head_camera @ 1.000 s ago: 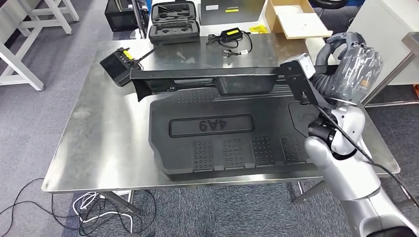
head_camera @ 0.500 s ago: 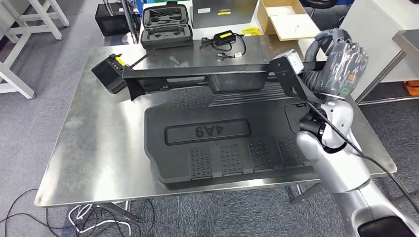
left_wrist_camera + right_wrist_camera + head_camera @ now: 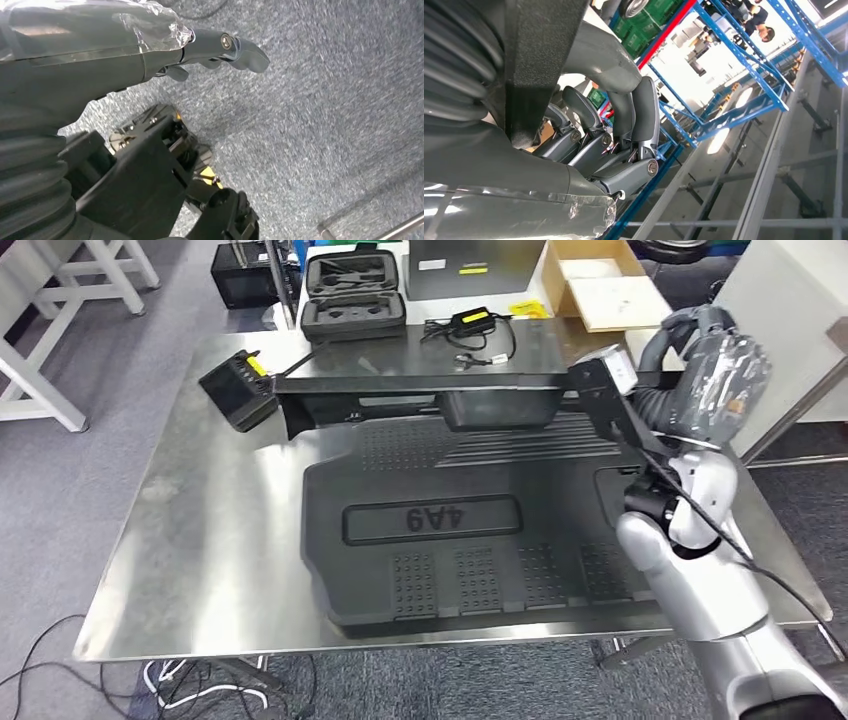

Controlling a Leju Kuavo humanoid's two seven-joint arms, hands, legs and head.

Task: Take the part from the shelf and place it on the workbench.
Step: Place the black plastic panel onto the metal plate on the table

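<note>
Lying flat on a steel surface point(image 3: 200, 540), a large black moulded plastic part point(image 3: 470, 520) covers most of the right half of the top. It bears raised characters in a recessed panel near its middle, with patches of small studs along its near edge. Above its far edge is a separate long raised rail point(image 3: 420, 386) that runs across the top toward a small black box with a yellow tag point(image 3: 238, 390), which sits on the far left of the top.

The right hand point(image 3: 712, 375), grey and wrapped in clear plastic film, is raised at the part's far right corner. In the right wrist view, its dark fingers point(image 3: 644, 115) are curled in next to a black edge, with the thick thumb arching over them; whether they are actually gripping the part cannot be told. The silver right arm point(image 3: 700, 580) rises from the lower right.

The left hand point(image 3: 220, 45) hangs over grey carpet point(image 3: 340, 100), fingers extended and loose, holding nothing.

Beyond the far edge of the top lie an open black foam-lined case point(image 3: 353, 290), a power adapter with its cable point(image 3: 470, 322), and an open cardboard box point(image 3: 600, 280).
</note>
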